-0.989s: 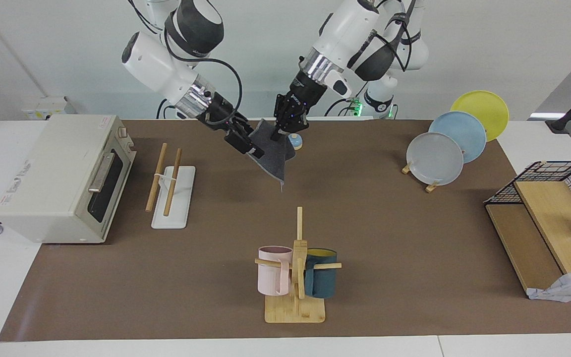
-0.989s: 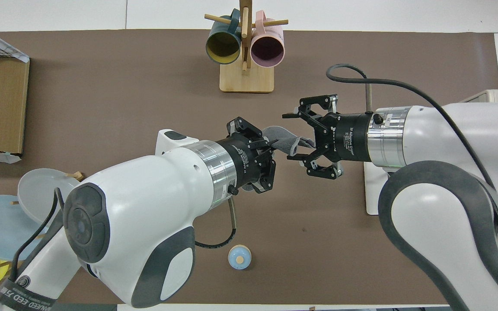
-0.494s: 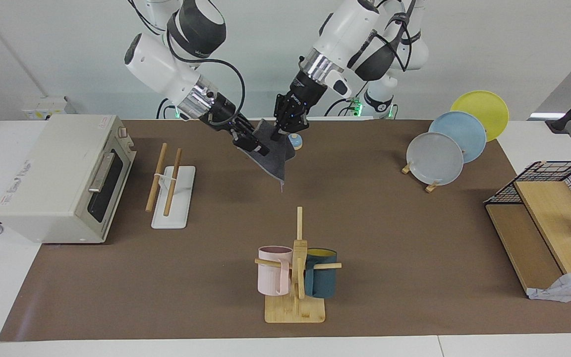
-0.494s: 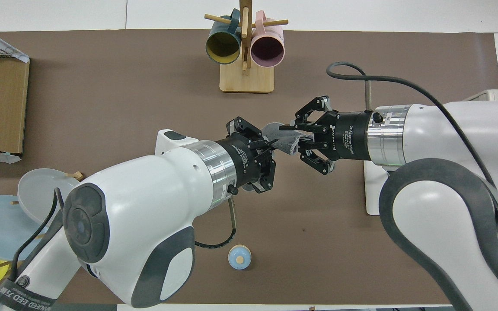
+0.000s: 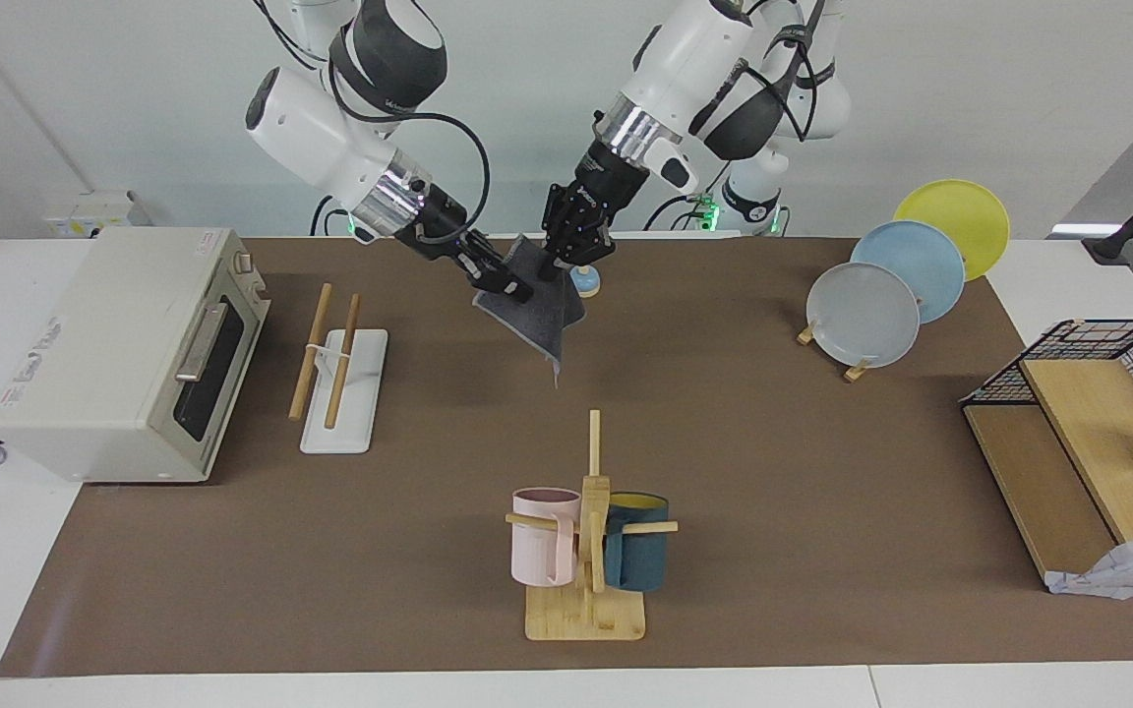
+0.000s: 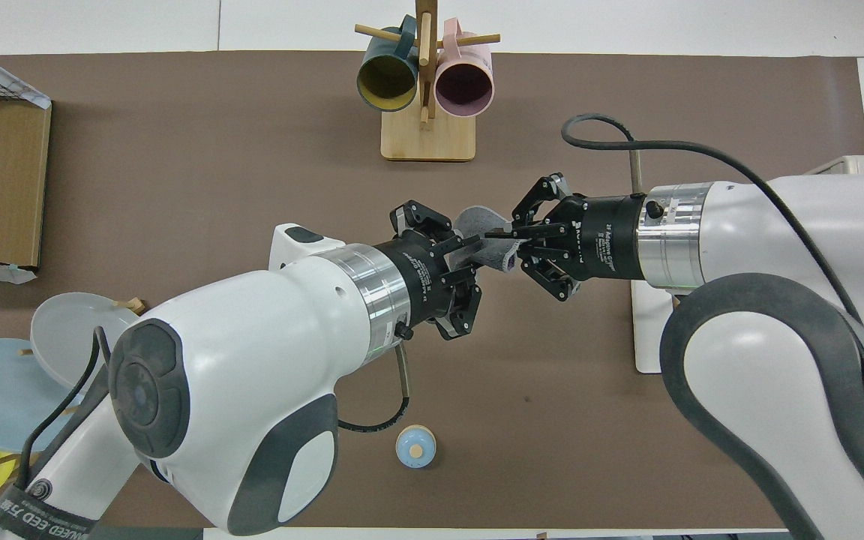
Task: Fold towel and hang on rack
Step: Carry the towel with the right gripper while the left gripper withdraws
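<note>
The towel (image 5: 539,317) hangs in the air over the mat, dark grey face showing, one corner pointing down. My left gripper (image 5: 551,265) is opening to let go of its upper edge. My right gripper (image 5: 519,291) is shut on the same edge just beside it. In the overhead view the two grippers, left (image 6: 475,251) and right (image 6: 495,238), meet tip to tip with the bunched towel (image 6: 475,223) between them. The rack (image 5: 334,349), two wooden rods over a white base, stands on the mat toward the right arm's end, next to the oven. Its base (image 6: 646,337) is mostly hidden under the right arm in the overhead view.
A toaster oven (image 5: 124,349) stands at the right arm's end. A mug tree (image 5: 586,551) with pink and teal mugs stands farther from the robots. A plate stand (image 5: 881,295) and a wire basket on wooden boards (image 5: 1088,413) are toward the left arm's end. A small blue knob (image 6: 415,446) lies near the robots.
My right gripper was open beside the towel; it has moved in and closed on the towel's upper edge. My left gripper has begun to open and barely moved.
</note>
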